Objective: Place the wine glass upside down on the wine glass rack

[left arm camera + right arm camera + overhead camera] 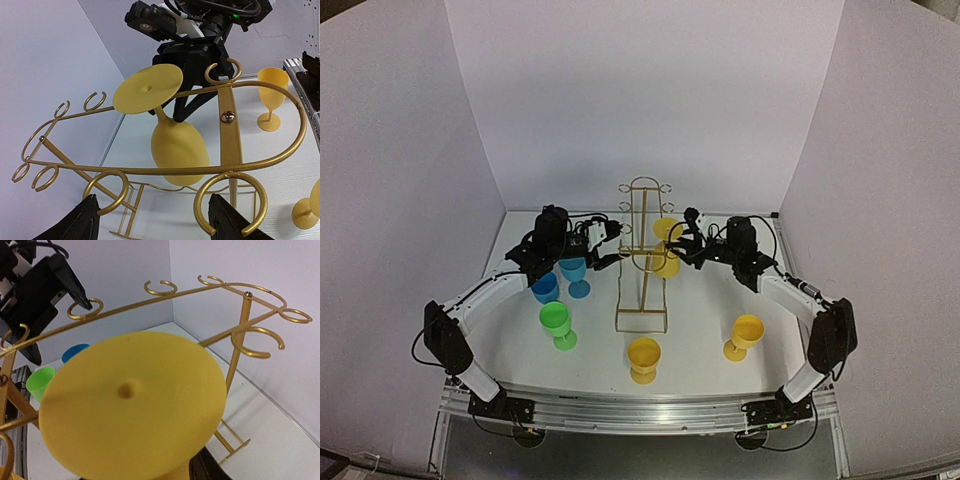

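A yellow wine glass hangs upside down beside the right side of the gold wine glass rack, foot up and bowl down. My right gripper is at its stem from the right. In the right wrist view the glass's round foot fills the frame and hides the jaws. In the left wrist view the tilted glass is behind the rack's rail. My left gripper is open at the rack's left side, one fingertip beside each of two ring loops.
Two blue glasses and a green one stand left of the rack. Yellow glasses stand in front and at the right. White walls enclose the table on three sides.
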Available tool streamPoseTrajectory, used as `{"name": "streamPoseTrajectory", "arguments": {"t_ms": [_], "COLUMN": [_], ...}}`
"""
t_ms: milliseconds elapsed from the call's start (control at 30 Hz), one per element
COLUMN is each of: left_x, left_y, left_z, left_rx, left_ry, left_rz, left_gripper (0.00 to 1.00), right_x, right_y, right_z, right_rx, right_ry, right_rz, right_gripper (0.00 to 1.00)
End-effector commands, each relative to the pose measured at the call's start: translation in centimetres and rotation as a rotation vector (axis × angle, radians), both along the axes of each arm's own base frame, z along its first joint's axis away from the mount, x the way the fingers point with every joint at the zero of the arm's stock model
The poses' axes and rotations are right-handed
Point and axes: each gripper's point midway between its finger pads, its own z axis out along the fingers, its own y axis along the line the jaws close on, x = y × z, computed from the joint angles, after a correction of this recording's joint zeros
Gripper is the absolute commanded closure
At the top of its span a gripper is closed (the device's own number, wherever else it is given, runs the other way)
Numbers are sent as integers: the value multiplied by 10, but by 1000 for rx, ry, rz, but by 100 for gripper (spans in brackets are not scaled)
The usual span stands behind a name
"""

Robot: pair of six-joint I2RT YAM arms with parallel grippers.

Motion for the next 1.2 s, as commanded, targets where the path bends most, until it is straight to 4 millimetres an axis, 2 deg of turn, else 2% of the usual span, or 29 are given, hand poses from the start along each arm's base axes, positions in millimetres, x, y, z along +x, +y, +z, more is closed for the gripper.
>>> {"name": "streamPoseTrajectory", "arguments": {"t_ms": [0, 200, 300, 400, 533, 633, 733, 833, 900, 967, 1167], "left_x": [-11, -16, -19, -20, -22, -26, -32, -37, -39, -41, -47], "left_y": [6, 10, 12, 17, 28, 34, 38, 42, 44, 45, 48], "left_z": [33, 36, 39, 40, 39, 36, 35, 31, 29, 29, 29], "left_rx": [-40, -44, -47, -43, -36, -30, -30, -32, -39, -49, -72], "left_ry": [-71, -77, -84, -89, -83, -75, -67, -51, -37, -27, -5], "left_rz": [-13, -16, -14, -2, 14, 20, 21, 28, 34, 38, 35], "left_gripper": [26, 25, 24, 23, 22, 21, 20, 19, 19, 19, 19], "right_x": [-14, -24, -30, -35, -50, -67, -97, -143, -170, -185, -208], "right_y": [-17, -41, -56, -79, -118, -156, -194, -228, -235, -236, -239], "right_z": [20, 26, 22, 20, 13, -7, -33, -60, -73, -82, -104], "right_rx": [-27, -71, -122, -168, -205, -267, -388, -537, -588, -599, -634], "right_ry": [-38, -14, 59, 145, 273, 444, 660, 888, 1013, 1089, 1202], "right_rz": [-64, -165, -232, -350, -538, -739, -932, -1098, -1133, -1136, -1158], "right_gripper": [49, 30, 12, 9, 7, 8, 9, 11, 12, 13, 22]}}
